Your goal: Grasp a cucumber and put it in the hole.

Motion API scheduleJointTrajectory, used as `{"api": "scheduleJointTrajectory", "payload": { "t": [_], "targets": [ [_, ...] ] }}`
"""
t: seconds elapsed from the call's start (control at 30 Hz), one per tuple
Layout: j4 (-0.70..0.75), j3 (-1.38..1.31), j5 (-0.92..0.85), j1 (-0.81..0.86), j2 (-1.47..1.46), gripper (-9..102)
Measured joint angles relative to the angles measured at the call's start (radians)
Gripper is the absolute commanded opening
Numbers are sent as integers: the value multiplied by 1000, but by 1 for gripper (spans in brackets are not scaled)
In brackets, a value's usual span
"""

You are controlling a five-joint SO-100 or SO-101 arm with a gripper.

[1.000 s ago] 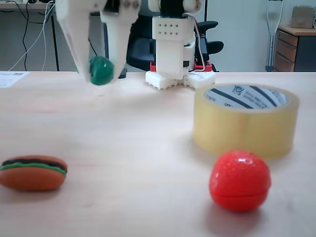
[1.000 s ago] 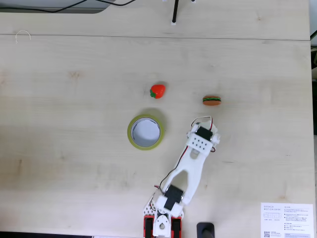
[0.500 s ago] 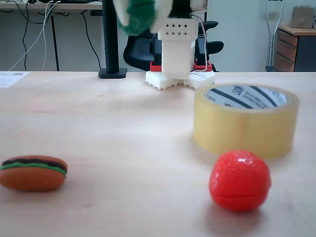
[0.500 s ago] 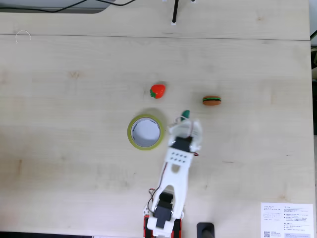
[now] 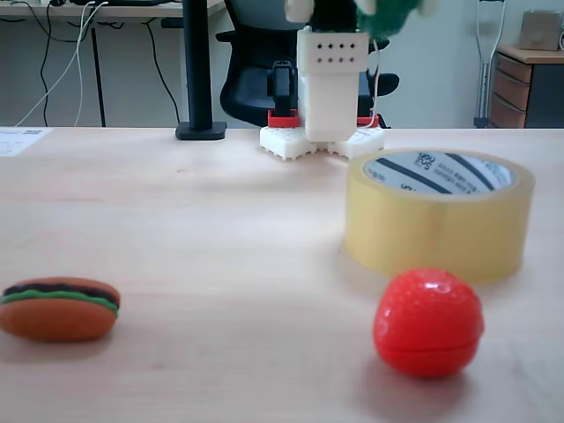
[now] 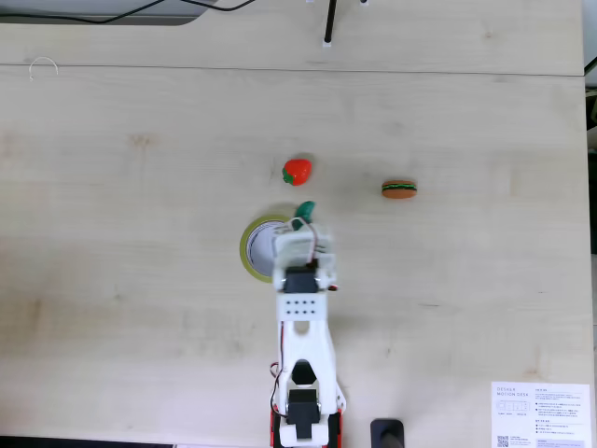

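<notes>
Your gripper, clamped on the cucumber, hung above the tape roll; dropping it into the hole remained.

Red strawberry toy, burger toy, both on wooden table.

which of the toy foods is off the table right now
The cucumber, the small dark-green toy held up in the gripper beside the tape roll. The red toy and the toy burger both lie on the table.
</notes>
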Motion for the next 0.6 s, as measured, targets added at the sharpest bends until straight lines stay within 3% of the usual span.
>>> {"api": "scheduleJointTrajectory", "payload": {
  "t": [0.37, 0.6],
  "targets": [
    [-55, 34, 186, -173, 14, 5],
    [-110, 84, 221, -181, 25, 4]
  ]
}}
